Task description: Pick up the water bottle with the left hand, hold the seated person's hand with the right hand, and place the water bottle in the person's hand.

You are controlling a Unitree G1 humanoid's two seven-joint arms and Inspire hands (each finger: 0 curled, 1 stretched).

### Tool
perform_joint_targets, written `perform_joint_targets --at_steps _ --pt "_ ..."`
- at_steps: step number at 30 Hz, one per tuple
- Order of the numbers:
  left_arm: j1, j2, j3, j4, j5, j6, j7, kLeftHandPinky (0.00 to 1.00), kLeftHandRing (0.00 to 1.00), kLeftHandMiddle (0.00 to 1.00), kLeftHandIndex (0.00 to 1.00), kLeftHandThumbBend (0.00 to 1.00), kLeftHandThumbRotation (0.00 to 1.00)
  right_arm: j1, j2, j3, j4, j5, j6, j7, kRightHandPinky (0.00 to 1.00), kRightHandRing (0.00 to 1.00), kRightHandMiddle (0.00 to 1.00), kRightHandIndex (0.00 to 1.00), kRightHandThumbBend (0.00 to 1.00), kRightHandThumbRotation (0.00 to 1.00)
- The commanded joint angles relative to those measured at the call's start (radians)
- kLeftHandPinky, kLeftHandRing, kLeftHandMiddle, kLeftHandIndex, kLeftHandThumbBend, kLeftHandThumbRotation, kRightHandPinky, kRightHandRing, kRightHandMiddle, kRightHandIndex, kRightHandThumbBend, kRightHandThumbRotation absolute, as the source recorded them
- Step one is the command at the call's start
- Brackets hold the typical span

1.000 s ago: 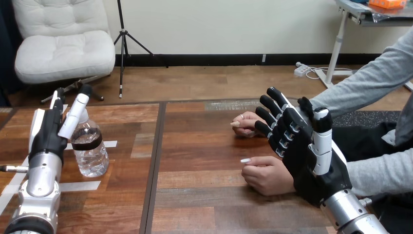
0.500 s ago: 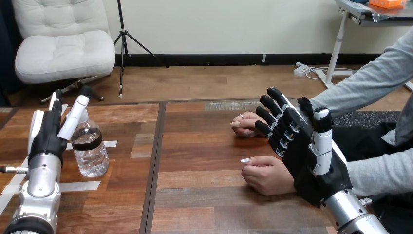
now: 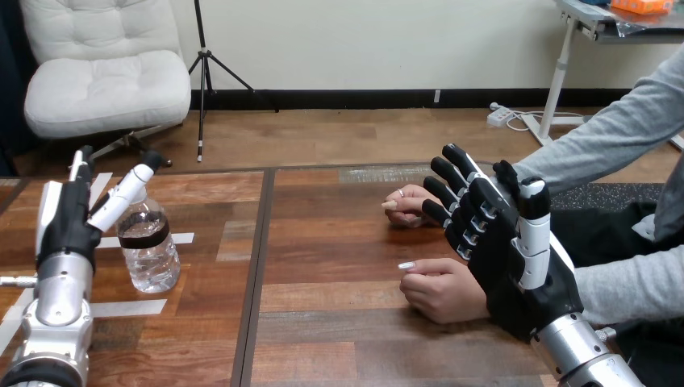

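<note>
The left hand (image 3: pixel 64 230) has barely moved. It is spread, with its fingers straight up and its thumb (image 3: pixel 123 196) slanting across the bottle's top; I cannot tell whether the thumb touches. The bottle stands upright near the left edge, just beside that hand and not yet gripped.

The right hand (image 3: pixel 504 266) is raised near the right edge with its fingers straight and a little apart, holding nothing. It stands beside the person's near hand (image 3: pixel 440 289), which is curled on the wood, and the far hand (image 3: pixel 410 203) lies behind it. Whether the robot's hand touches either one is unclear.

The grasp looks like the step in hand. It would go best with the palm brought square to the bottle's middle and the fingers and thumb closing on opposite sides below the shoulder. The bottle is light and clear and could tip if pushed from one side.
</note>
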State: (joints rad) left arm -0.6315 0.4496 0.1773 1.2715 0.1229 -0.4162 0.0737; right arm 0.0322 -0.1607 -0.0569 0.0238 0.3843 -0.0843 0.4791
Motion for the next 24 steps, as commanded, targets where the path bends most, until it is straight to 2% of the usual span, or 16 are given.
perform_joint_targets --at_steps 1,12,24 --pt "-0.064 0.033 0.012 0.003 -0.017 -0.033 -0.003 1.0 1.0 1.0 1.0 1.0 0.54 -0.031 -0.001 -0.018 -0.055 0.018 -0.008 0.006 1.0 1.0 1.0 1.0 1.0 1.0" --pt "-0.058 0.045 0.01 0.002 -0.018 -0.029 -0.013 1.0 1.0 1.0 1.0 1.0 0.4 -0.03 -0.002 -0.017 -0.056 0.018 -0.004 0.005 1.0 1.0 1.0 1.0 1.0 1.0" --pt "-0.046 0.052 0.012 -0.002 -0.024 -0.035 -0.033 1.0 1.0 1.0 1.0 1.0 0.34 -0.029 -0.003 -0.016 -0.058 0.015 -0.002 0.001 1.0 1.0 1.0 1.0 1.0 1.0"
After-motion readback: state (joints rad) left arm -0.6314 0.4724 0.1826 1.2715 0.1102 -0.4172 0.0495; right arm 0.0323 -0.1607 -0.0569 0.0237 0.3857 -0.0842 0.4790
